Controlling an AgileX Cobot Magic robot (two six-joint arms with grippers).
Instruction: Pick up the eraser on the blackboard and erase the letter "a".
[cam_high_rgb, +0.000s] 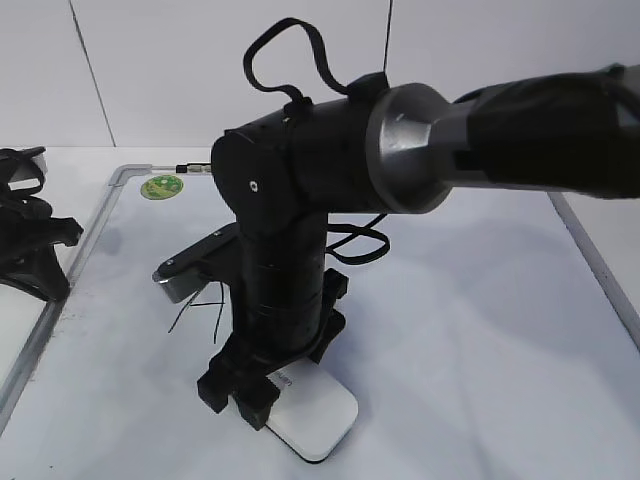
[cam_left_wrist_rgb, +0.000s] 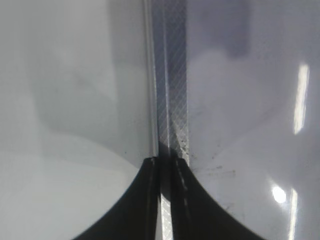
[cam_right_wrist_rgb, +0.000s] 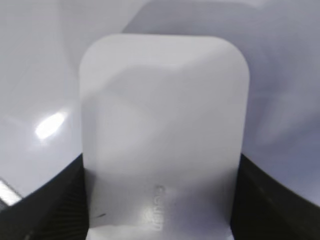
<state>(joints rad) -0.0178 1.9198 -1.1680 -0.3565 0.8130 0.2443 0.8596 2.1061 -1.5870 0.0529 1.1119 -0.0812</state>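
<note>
Exterior view: right tool (cam_high_rgb: 262, 392) down on board (cam_high_rgb: 470, 330), pinching eraser (cam_high_rgb: 318, 418) by its sides, eraser flat near front edge. Marker strokes (cam_high_rgb: 205, 305) just behind arm. Left tool (cam_left_wrist_rgb: 166, 200) pressed together over board frame (cam_left_wrist_rgb: 170, 100), left side.

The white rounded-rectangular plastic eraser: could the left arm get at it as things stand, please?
Probably not readily. The left gripper sits at the silver-framed whiteboard's left edge, while the eraser lies further right between the right gripper's fingers, with that arm above it.
</note>
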